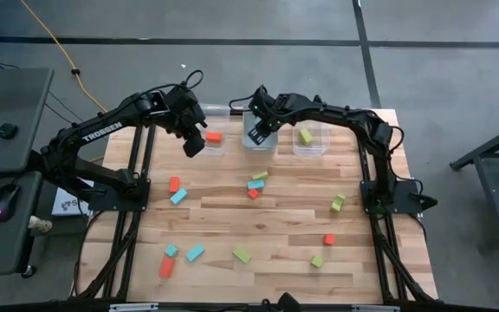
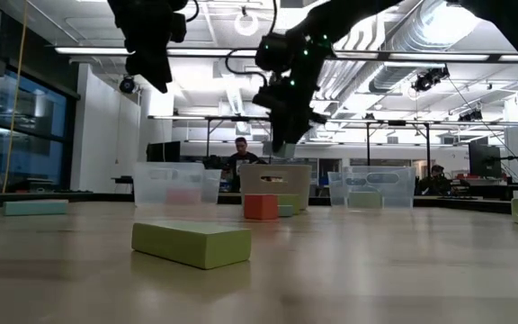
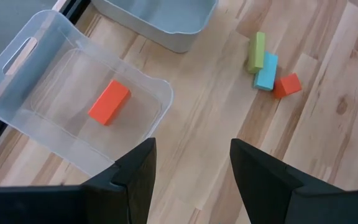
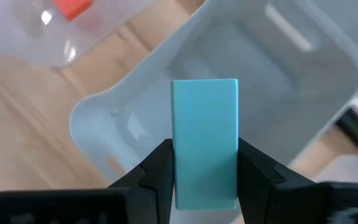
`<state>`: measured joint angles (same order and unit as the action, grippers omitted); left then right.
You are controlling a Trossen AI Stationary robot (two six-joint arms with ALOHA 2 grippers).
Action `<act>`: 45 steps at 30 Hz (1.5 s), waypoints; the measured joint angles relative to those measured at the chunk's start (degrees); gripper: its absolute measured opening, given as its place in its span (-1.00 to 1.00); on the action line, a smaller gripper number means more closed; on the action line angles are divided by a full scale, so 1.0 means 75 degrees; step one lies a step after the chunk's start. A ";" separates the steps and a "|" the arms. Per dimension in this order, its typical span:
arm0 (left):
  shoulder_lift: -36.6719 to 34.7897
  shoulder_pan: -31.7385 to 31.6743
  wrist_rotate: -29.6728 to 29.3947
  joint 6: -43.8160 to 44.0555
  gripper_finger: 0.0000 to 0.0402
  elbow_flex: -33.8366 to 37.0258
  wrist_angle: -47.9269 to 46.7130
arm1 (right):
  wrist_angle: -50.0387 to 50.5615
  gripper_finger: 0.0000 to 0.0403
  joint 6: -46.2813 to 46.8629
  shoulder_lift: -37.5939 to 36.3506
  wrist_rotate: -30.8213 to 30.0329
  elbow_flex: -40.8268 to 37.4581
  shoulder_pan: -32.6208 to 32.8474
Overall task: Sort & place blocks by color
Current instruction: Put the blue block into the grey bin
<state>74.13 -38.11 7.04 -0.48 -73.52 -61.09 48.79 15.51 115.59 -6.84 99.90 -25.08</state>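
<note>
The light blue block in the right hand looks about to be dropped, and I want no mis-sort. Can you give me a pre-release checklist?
1. Light blue block clamped between the right hand's fingers: ok.
2. Right hand above the middle bin: ok.
3. Middle bin free of other colours: ok, it looks empty.
4. Red-orange block sits in the left bin, not the middle one: ok.
5. Left hand open, empty, clear of the middle bin: ok.
6. Drop height above the bin floor: cannot tell.

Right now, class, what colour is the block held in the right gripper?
Light blue. The block sits between the right gripper's fingers, clearest in the right wrist view.
</note>
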 joint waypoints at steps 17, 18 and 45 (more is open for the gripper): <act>0.0000 0.0000 -0.0028 0.0245 -0.08 0.0000 0.0162 | -0.1333 -0.45 0.0535 0.0003 0.0665 -0.1708 -0.0003; 0.0000 0.0000 -0.0028 0.0244 -0.08 0.0000 0.0162 | -0.1390 -0.45 0.0533 0.0003 0.0665 -0.1708 -0.0003; 0.0000 0.0000 -0.0025 0.0383 -0.08 0.0000 0.0156 | -0.1775 -0.14 0.0667 0.0003 0.0802 -0.1705 -0.0008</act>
<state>74.13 -38.11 6.85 2.39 -73.52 -59.92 35.48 20.51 115.61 -0.82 87.11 -25.15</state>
